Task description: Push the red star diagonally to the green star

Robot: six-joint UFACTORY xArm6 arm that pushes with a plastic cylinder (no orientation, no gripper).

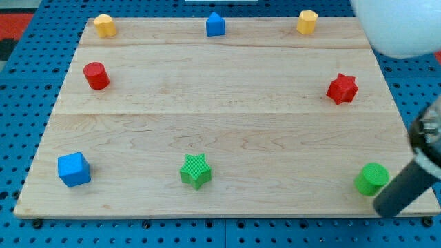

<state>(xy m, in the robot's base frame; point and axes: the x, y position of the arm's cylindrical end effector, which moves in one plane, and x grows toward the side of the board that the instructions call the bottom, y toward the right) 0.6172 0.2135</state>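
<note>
The red star (pixel 342 89) sits over on the view's right side of the wooden surface (pixel 220 131), roughly mid-height, with nothing touching it. The green star (pixel 196 171) is well apart from it, down toward the view's bottom and a bit left of centre, so the two lie on a diagonal from each other.

My tip (pixel 384 207) is down in the bottom right corner, just beside the green cylinder (pixel 371 179), on its right and slightly lower. Whether it's actually touching that cylinder, I can't tell. The rod is dark and blurry, and its upper part runs out of the frame on the right. There's no tool with jaws here, only the straight rod, so nothing to be apart or together. It's well below the red star.

The rest:
- red cylinder (pixel 96 76) at upper left
- blue cube (pixel 74 169) at lower left
- along the top edge, a yellow block (pixel 104 25), a blue block (pixel 216 24) and another yellow one (pixel 306 21); the shapes are hard to make out

A big white blurred thing (pixel 400 27) covers the top right corner.
</note>
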